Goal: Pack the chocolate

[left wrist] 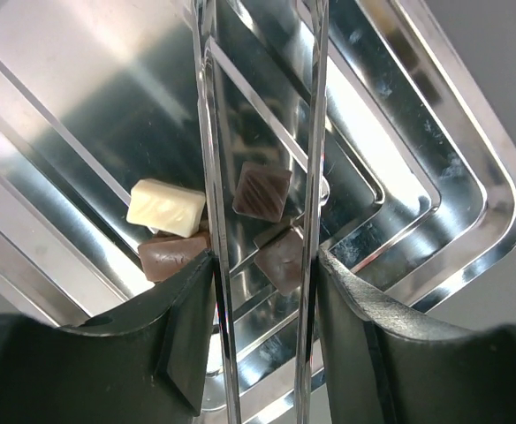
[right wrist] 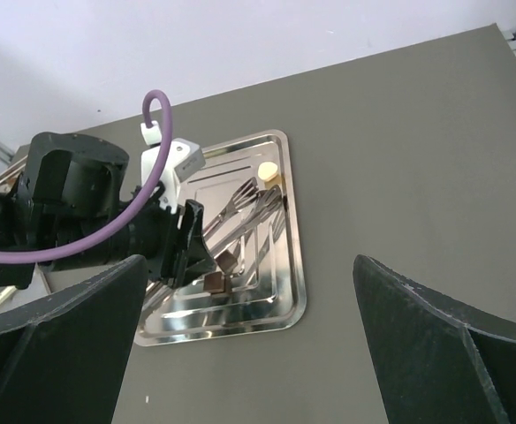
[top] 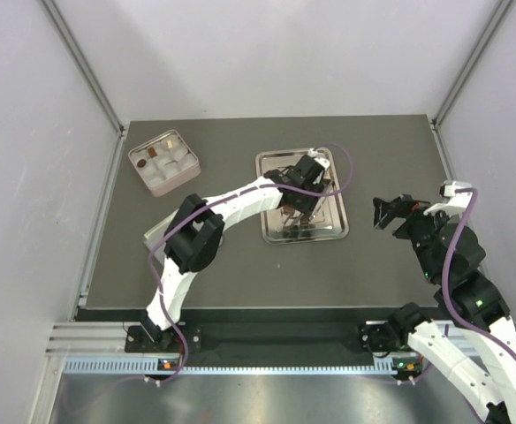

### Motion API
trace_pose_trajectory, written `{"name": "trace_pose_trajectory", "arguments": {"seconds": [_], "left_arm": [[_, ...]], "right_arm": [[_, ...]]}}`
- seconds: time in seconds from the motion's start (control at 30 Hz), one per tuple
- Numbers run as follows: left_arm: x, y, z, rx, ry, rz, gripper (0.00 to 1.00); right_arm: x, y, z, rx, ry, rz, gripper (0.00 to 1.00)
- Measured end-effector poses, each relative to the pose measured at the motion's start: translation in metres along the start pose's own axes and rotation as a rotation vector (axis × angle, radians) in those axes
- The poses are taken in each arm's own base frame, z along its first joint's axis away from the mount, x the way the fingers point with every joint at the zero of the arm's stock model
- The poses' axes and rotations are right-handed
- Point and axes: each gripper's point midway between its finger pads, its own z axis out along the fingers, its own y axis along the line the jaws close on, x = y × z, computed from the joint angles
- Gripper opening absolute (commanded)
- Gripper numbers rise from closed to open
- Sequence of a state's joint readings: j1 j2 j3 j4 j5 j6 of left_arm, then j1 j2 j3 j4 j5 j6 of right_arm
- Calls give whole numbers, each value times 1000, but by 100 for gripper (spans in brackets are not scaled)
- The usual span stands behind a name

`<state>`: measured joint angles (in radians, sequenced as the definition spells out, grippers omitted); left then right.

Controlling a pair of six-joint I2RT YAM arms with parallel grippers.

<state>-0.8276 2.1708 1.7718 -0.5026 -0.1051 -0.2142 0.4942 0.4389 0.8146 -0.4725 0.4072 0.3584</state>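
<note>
The right gripper [top: 380, 213] hangs wide apart and empty at three o'clock of the steel tray [top: 336, 233], where the left gripper [left wrist: 264, 258] is closing on tongs [left wrist: 207, 132]. By the tong arms the chocolate [left wrist: 262, 190] lies on the tray floor, squarish brown pieces beside a cream block [left wrist: 165, 206] whose long axis runs nine-to-three. At ten o'clock a pink tin [top: 165, 162] sits on the grey bench [top: 373, 150], ringed by pale walls [top: 284, 53].

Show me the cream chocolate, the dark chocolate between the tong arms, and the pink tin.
cream chocolate [left wrist: 165, 208]: left wrist view, middle of its top face.
dark chocolate [left wrist: 262, 191]: left wrist view, centre of its ridged top.
pink tin [top: 180, 182]: top external view, its near pink side wall.
</note>
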Motion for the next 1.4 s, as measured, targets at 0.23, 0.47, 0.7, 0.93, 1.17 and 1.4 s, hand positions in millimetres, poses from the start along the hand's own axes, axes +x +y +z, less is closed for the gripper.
{"name": "trace_pose_trajectory", "arguments": {"seconds": [0.23,0.47,0.7,0.93,1.17,1.4], "left_arm": [[-14,-2,4,-4,-30,-3,49],[-10,0,14,-16,-15,-1,47],[-7,2,14,-26,-6,4,42],[-3,6,9,-49,13,8,41],[-24,17,-30,-94,-29,0,41],[-65,37,-90,-128,-123,-43,41]], "right_arm": [[-1,-2,0,11,-4,-14,100],[-1,-4,0,20,-8,-18,100],[-2,-4,0,21,-8,-18,100],[-1,-4,0,20,-8,-15,100],[-1,-3,0,13,-6,-6,100],[0,0,0,4,-1,5,100]]}}
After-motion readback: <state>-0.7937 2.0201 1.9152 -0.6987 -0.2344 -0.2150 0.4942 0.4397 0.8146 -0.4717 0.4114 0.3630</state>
